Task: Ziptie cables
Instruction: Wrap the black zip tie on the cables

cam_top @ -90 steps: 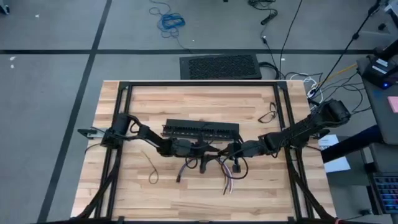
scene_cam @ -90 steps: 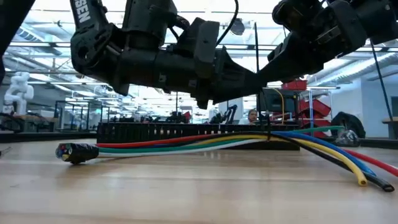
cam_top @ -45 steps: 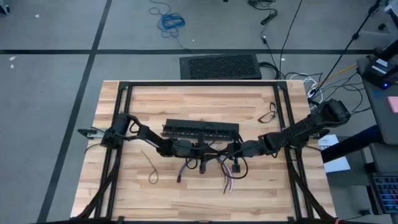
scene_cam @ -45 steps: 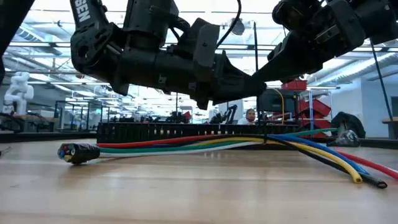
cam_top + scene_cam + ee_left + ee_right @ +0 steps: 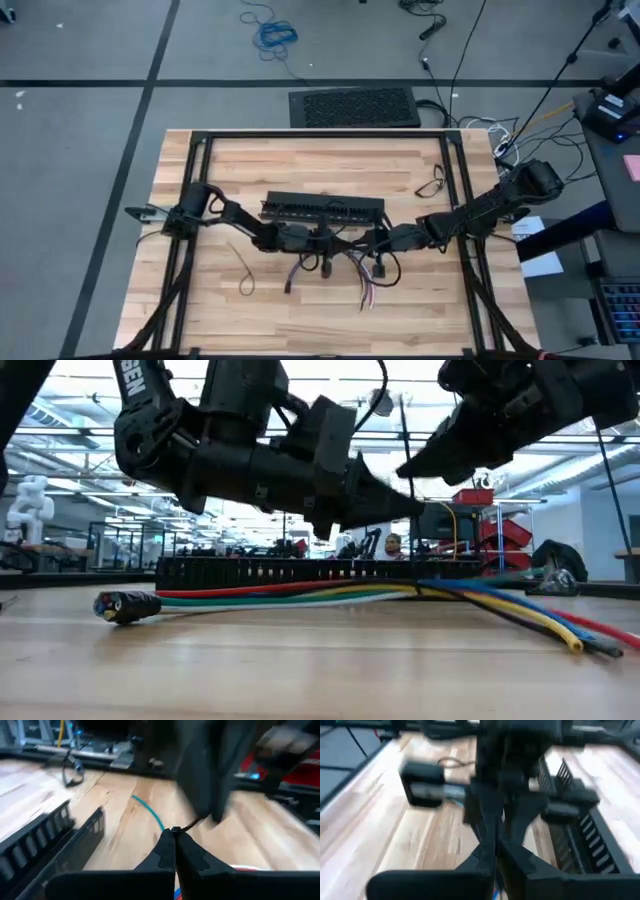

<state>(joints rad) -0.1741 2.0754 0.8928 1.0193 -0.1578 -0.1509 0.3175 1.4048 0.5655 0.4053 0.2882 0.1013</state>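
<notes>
Nearest in the low view, the bundle of thin multicoloured wires lies along the pale wooden table, one bound end toward the left arm's side, the loose ends fanning out at the other. Just above its middle the two dark grippers meet: the left gripper is pinched closed on a thin dark plastic ziptie tail, and the right gripper has its fingers pressed together, though on what I cannot tell. The step looks like cinching a tie around the bundle; next would be a steady pull on the tail. Beyond sits the long black slotted bar.
</notes>
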